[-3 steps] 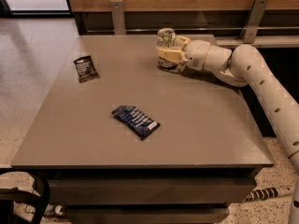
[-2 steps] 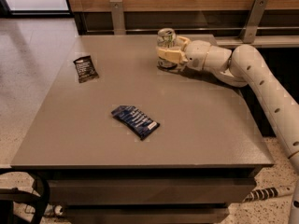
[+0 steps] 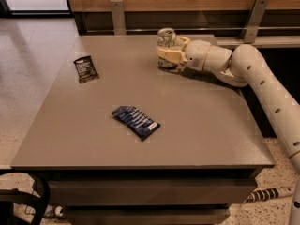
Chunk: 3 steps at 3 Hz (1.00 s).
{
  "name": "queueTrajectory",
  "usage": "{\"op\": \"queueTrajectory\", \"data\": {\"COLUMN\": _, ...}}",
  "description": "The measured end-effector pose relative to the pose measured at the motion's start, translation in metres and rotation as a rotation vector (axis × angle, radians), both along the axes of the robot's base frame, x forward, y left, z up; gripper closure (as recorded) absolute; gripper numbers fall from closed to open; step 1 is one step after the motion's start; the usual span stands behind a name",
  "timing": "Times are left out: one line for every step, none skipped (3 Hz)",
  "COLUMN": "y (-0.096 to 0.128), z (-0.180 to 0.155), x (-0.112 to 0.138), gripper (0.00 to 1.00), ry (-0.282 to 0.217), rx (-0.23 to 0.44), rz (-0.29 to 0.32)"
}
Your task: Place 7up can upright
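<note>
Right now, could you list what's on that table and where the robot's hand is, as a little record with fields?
Table: grey flat top
7up can: upright, near the table's far edge
Gripper: around the can's lower part, arm reaching in from the picture's right
Black packet: lying flat, far left part of the table
Blue wrapper: lying flat, near the middle, toward the front
Task state: can stands upright, gripper not yet drawn back
</note>
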<state>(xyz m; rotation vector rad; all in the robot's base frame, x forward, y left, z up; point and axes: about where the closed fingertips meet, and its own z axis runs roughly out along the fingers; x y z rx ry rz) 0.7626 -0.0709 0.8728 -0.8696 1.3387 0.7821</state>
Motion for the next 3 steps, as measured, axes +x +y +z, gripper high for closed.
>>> {"op": "queueTrajectory", "data": {"y": 0.0001, "z": 0.0002, "x": 0.0, "gripper": 0.13, "ry": 0.0, "rx": 0.0, "rz": 0.0}}
{"op": "queueTrajectory", "data": {"y": 0.0035, "z": 0.0004, "x": -0.0002, "gripper": 0.0, "ry": 0.0, "rx": 0.001, "rz": 0.005}}
{"op": "queueTrajectory", "data": {"y": 0.0035, "z": 0.0004, "x": -0.0002, "gripper": 0.0, "ry": 0.0, "rx": 0.001, "rz": 0.005}}
